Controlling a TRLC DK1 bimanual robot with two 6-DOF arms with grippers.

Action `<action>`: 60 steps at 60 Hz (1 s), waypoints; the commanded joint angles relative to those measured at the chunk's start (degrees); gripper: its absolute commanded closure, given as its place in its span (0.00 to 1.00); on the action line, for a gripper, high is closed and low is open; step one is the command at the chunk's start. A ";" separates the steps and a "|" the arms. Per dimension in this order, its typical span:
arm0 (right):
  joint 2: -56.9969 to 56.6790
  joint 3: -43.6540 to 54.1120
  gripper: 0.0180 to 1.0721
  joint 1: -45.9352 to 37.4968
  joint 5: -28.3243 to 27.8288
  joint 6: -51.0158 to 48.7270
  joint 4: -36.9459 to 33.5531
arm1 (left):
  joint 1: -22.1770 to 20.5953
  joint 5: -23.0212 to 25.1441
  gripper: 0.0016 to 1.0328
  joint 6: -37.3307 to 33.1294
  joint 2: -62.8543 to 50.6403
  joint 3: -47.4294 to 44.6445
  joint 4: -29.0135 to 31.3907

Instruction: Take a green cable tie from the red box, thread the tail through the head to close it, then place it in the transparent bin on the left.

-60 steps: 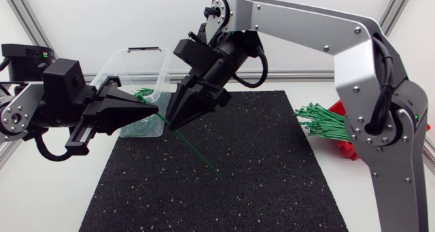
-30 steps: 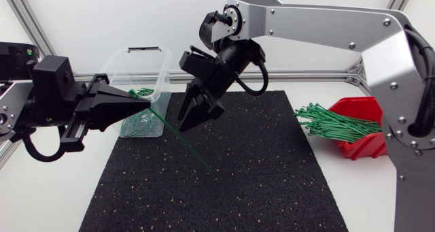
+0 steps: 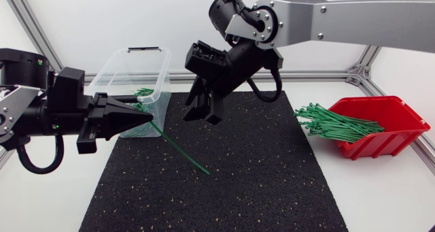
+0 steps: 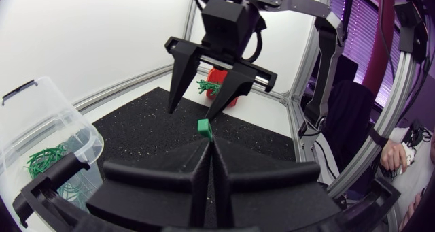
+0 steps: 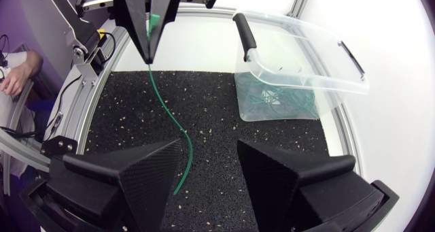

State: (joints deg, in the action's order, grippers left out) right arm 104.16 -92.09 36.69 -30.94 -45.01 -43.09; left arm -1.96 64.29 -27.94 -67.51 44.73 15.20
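My left gripper was pinched fully closed on one green tie, gripping it just behind its head. In the left wrist view the two fingers sat pressed together, with only the small square head poking out past their tips. The rest of the tie ran in a gentle curve from the fingertips, slanting down toward the middle of the black mat. Its tail tip was at or just above the mat; I could not tell which. The tie was one gently curved strip, not looped, and its tail was not through the head.

My right gripper hung in the air over the far part of the mat, near the left gripper's tips and pointing toward them. Its fingers were spread wide and held nothing. In the right wrist view the tail lay below the gap between them, touching neither finger.

The bin stood at the mat's far left corner, just behind the left gripper, with curled ties lying in its bottom.

The box sat on the table to the right of the mat, well apart from both grippers. A bundle of straight green ties stuck out of its open front toward the mat.
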 commanded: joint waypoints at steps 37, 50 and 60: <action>-15.30 15.19 0.47 12.00 14.77 21.28 17.78 | -3.32 -8.75 0.97 27.86 12.93 1.06 -11.42; -16.53 18.79 0.57 15.61 23.12 24.45 24.46 | -4.81 -11.21 0.97 31.37 14.42 -1.31 -16.08; -17.59 20.02 0.74 16.84 26.63 26.56 27.36 | -5.78 -12.61 0.97 31.90 14.51 -2.45 -17.22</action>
State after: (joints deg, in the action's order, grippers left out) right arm 88.58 -73.84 52.86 -5.56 -20.53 -17.30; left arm -7.29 51.94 2.22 -53.54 44.01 -1.06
